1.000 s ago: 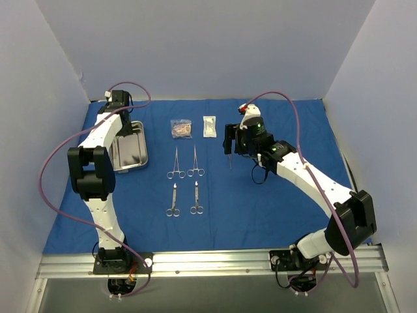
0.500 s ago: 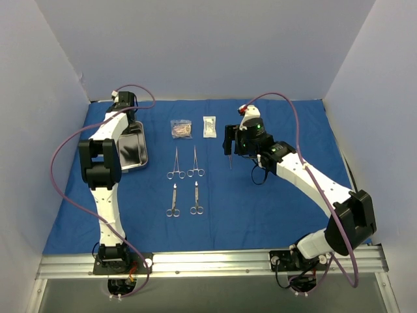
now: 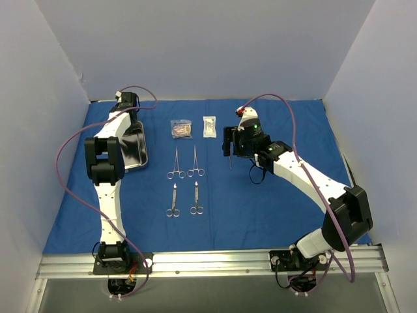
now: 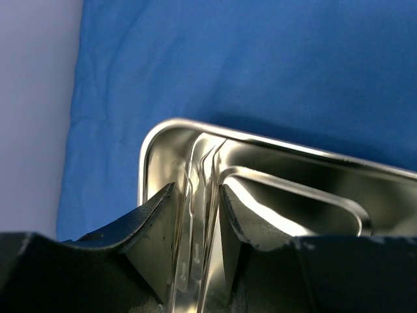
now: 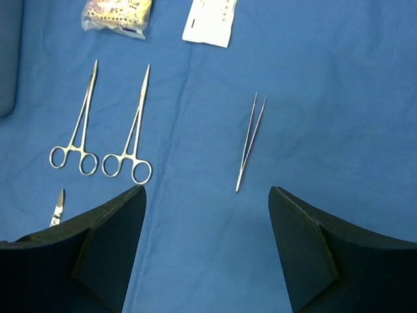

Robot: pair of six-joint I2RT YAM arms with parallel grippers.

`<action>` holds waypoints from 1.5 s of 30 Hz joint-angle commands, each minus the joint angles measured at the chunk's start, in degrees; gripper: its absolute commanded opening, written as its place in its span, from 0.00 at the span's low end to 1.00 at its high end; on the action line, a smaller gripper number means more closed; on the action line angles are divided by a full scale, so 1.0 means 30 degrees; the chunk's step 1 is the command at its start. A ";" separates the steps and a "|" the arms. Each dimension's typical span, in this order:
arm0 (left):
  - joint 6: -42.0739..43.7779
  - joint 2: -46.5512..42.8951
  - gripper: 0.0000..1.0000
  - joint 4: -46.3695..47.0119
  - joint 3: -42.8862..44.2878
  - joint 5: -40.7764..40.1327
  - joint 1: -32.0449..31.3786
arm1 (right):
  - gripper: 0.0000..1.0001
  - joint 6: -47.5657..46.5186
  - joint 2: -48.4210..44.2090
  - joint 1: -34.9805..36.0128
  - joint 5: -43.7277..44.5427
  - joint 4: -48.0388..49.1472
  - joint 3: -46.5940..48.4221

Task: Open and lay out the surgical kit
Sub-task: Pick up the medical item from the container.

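The blue cloth lies spread flat, with bare room along its right and near edges. In the middle lie four scissor tools, two packets and one thin tweezers. The steel tray sits far left. Inside it, the left claw hangs open. The right claw hangs spread wide.
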 commanded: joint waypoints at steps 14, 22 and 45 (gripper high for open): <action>0.0073 0.1482 0.41 0.0198 0.2103 -0.1086 0.0185 | 0.71 -0.0457 0.1184 -0.0167 -0.1025 0.0168 0.0425; -0.0249 0.1775 0.41 -0.0621 0.2629 -0.0706 0.0976 | 0.71 -0.0398 0.1331 -0.0167 -0.1084 0.0344 0.0337; -0.0278 0.2947 0.13 -0.2791 0.4330 0.0729 0.1093 | 0.70 -0.0750 0.1507 -0.0314 -0.0762 0.0168 0.0425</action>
